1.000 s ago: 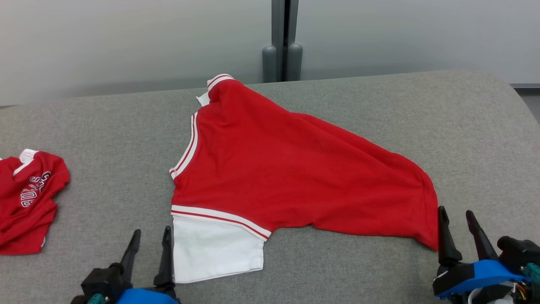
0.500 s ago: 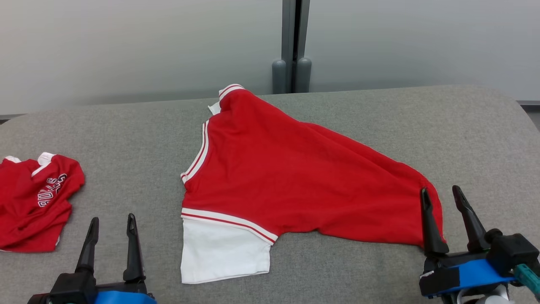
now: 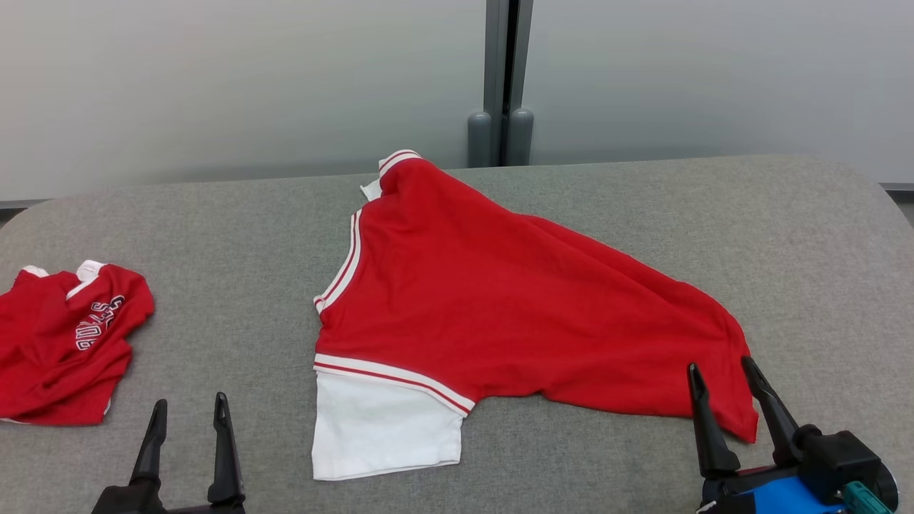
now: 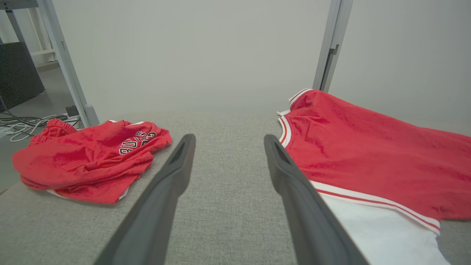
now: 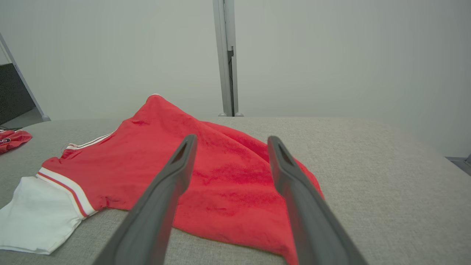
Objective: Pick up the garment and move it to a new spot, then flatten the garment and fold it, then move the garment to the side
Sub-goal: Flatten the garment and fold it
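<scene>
The garment (image 3: 500, 307) is a red jersey with white trim and a white sleeve, spread wrinkled across the middle of the grey table (image 3: 214, 235). My left gripper (image 3: 190, 401) stands open over bare table, left of the white sleeve and apart from it. Its left wrist view has the open gripper (image 4: 229, 138) with the garment (image 4: 368, 158) off to the right. My right gripper (image 3: 718, 365) is open at the garment's near right corner. In the right wrist view, the open gripper (image 5: 232, 138) points over the red cloth (image 5: 228, 173), with nothing held.
A second red garment (image 3: 68, 343) with lettering lies crumpled at the table's left end, also seen from the left wrist (image 4: 92, 158). A grey post (image 3: 503, 71) stands behind the table against a pale wall. The table's rounded right end is bare.
The head camera has shifted, so the whole scene sits lower and further right. My left gripper has drawn away from the white sleeve. My right gripper has moved left over the garment's corner. Both stay open.
</scene>
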You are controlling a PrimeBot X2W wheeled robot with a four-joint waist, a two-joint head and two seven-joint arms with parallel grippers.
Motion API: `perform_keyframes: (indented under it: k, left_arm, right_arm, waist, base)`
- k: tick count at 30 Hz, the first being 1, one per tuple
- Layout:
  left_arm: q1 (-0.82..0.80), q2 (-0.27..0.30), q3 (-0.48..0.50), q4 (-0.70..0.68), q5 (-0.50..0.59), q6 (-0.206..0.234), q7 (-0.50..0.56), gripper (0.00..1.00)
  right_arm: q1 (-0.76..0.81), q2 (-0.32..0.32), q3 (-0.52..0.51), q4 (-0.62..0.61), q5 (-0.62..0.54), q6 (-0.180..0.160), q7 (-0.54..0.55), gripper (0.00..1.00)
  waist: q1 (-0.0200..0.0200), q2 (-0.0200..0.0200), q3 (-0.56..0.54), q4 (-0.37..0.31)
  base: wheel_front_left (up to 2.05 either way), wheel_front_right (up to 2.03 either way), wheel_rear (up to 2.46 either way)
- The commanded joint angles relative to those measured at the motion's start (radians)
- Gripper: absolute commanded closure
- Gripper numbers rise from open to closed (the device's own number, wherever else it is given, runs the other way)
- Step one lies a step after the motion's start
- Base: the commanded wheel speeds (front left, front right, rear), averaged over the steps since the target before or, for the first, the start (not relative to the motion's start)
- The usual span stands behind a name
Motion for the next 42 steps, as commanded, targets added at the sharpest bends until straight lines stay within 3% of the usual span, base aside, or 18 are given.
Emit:
perform_keyframes:
  k: [1,20,32,42]
  left_arm:
    - [-0.007,-0.002,0.002,0.004,0.006,0.001,0.0,0.0]
    - [-0.005,-0.006,0.008,0.005,0.022,-0.006,0.0,0.0]
    - [-0.051,-0.006,-0.079,0.112,-0.013,-0.036,0.0,0.0]
    - [-0.109,0.003,-0.163,0.262,-0.022,-0.046,0.0,0.0]
  right_arm:
    - [0.005,0.0,0.002,0.003,-0.001,0.0,-0.001,0.0]
    - [-0.013,0.0,-0.006,0.042,0.01,0.0,-0.001,0.0]
    - [-0.109,-0.011,-0.096,0.243,-0.019,0.0,-0.001,0.0]
    - [-0.199,-0.004,-0.168,0.433,0.043,0.0,-0.001,0.0]
  waist:
    - [0.0,0.0,0.001,0.0]
    - [0.0,0.0,-0.003,-0.006]
    - [0.0,0.0,0.027,-0.024]
    - [0.0,0.0,0.065,-0.041]
  base:
    - [0.0,0.0,0.0]
    - [0.0,0.0,0.0]
    - [0.0,0.0,0.0]
    - [0.0,0.0,0.0]
